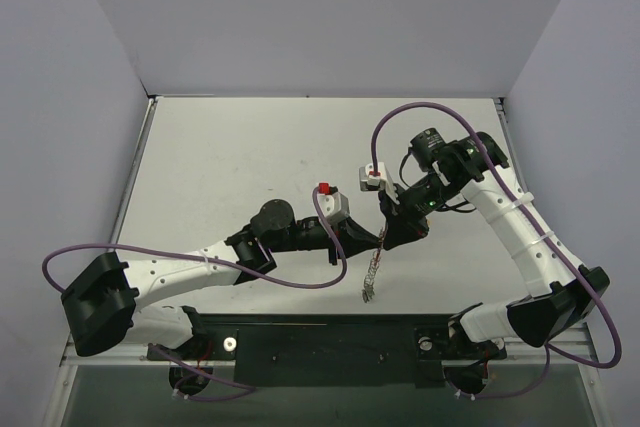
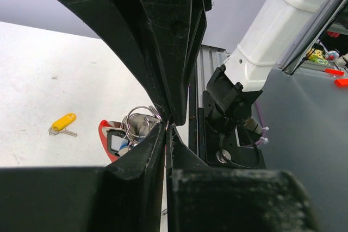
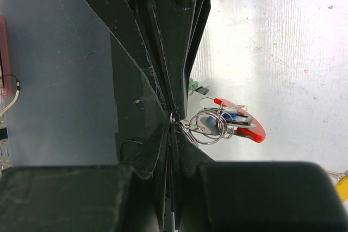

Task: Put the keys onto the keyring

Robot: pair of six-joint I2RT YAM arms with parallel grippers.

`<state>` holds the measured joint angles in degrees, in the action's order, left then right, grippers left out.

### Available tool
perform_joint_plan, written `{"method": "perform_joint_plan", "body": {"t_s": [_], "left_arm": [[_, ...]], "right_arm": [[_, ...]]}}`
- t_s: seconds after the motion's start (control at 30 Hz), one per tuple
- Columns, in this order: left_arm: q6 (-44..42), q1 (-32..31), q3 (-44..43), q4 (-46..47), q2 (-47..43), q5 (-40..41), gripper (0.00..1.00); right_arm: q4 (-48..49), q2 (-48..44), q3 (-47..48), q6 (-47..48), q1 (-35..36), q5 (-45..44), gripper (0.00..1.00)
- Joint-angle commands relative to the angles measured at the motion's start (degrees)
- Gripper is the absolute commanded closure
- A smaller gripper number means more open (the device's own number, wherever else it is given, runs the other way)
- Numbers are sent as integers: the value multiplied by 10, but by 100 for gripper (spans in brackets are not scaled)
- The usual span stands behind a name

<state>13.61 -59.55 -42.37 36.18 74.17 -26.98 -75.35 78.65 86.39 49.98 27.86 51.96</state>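
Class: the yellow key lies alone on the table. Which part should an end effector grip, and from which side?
Take the yellow key by its plastic head, likely from straight above, closing across its short width. The key lies flat on the table, so only the top is open, and the head is its thickest part; the metal blade looks too thin.

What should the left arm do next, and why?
Probably open the left gripper briefly and close it again on the keyring, which the right gripper also appears to pinch.
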Motion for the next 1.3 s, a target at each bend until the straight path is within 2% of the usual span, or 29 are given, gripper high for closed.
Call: {"method": "perform_joint_plan", "body": {"t_s": [0.0, 0.17, 0.43, 0.5, 0.57, 0.7, 0.73, 0.77, 0.8, 0.9, 1.0, 1.07, 1.17, 1.27], "left_arm": [[11, 0, -32, 21, 3, -26, 87], [15, 3, -32, 23, 3, -28, 80], [18, 5, -32, 25, 4, -37, 81], [20, 5, -33, 25, 5, -46, 85], [20, 7, -37, 22, 9, -61, 100], [24, 8, -30, 31, -2, -48, 100], [26, 8, -19, 36, -6, -39, 100], [26, 8, -6, 43, -20, -20, 100], [26, 7, 2, 59, -28, -9, 100], [33, 5, 53, 118, -64, 29, 100], [49, 5, 92, 199, -89, 61, 100], [62, 5, 117, 256, -100, 87, 100], [89, 5, 143, 344, -101, 127, 100], [104, 6, 150, 381, -98, 161, 100]], "right_arm": [[-18, -1, 19, 6, 4, 22, 100], [-19, 1, 19, 6, 4, 24, 100], [-18, 2, 19, 6, 5, 24, 100], [-19, 1, 19, 6, 4, 24, 100], [-18, 1, 19, 6, 4, 24, 100], [-17, -3, 19, 7, 4, 28, 100], [-18, -4, 21, 7, 3, 30, 96], [-20, -7, 25, 4, 1, 35, 85], [-24, -7, 33, 4, -4, 42, 81], [-63, -8, 74, 18, -42, 95, 55], [-81, -11, 103, 23, -74, 139, 49], [-81, -13, 106, 34, -88, 149, 49], [-67, -10, 72, 34, -93, 175, 51], [-47, -5, 44, 23, -93, 213, 53]]}}
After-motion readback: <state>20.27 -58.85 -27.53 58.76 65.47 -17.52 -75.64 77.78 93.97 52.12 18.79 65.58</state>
